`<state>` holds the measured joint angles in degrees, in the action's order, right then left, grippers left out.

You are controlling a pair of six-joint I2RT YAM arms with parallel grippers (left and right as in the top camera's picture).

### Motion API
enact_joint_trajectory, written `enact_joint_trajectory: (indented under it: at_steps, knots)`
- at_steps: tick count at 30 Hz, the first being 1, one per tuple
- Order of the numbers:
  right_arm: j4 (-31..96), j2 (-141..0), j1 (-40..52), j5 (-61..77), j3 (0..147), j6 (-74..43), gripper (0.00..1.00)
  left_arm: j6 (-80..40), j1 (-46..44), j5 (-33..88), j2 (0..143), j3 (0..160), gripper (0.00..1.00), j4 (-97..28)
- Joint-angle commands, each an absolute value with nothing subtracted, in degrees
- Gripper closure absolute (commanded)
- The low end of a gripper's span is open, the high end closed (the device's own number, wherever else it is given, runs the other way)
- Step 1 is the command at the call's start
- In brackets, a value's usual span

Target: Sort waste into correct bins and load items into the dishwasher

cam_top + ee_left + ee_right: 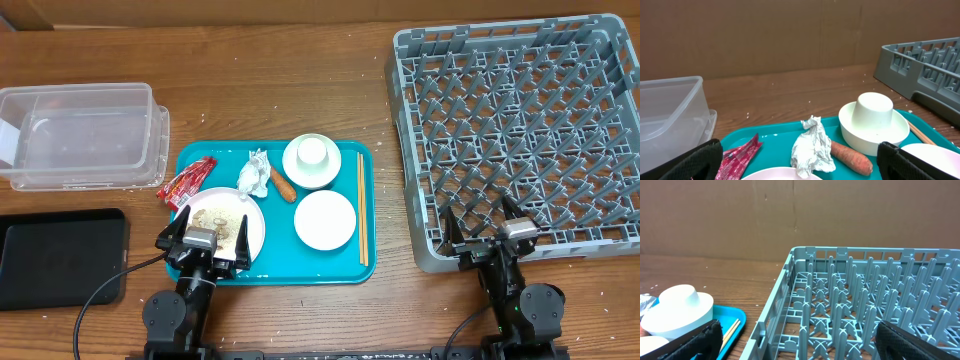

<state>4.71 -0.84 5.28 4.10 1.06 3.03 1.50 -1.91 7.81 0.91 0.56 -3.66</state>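
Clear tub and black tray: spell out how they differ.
The clear tub is see-through with tall walls; the black tray is opaque and shallow. The tub sits farther back on the table, the tray near its front edge. Both are rectangular, lie left of the teal tray, and hold no waste.

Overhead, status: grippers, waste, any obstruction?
Both grippers open, empty: left gripper over plate, right gripper at rack edge. Wrapper straddles teal tray edge; paper wad, carrot on it. Nothing in the way.
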Motion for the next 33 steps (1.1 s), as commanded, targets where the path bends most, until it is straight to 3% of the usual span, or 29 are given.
enact_joint_trajectory:
  at_steps: [1,19,23,33]
  knots:
    - [4.45,-0.23,5.17,4.19,0.47,3.22,0.0,2.2,-2.17,7.05,0.36,0.27,0.0,-3.81]
    - [4.45,-0.23,5.17,4.19,0.47,3.22,0.0,2.55,-2.17,6.72,0.36,0.27,0.0,-1.91]
    - [4.45,-0.23,5.17,4.19,0.47,3.22,0.0,-2.13,-2.28,17.89,0.36,0.3,0.0,1.15]
    - [4.45,-0.23,5.17,4.19,0.47,3.22,0.0,-4.89,-2.26,21.41,0.36,2.52,0.0,6.11]
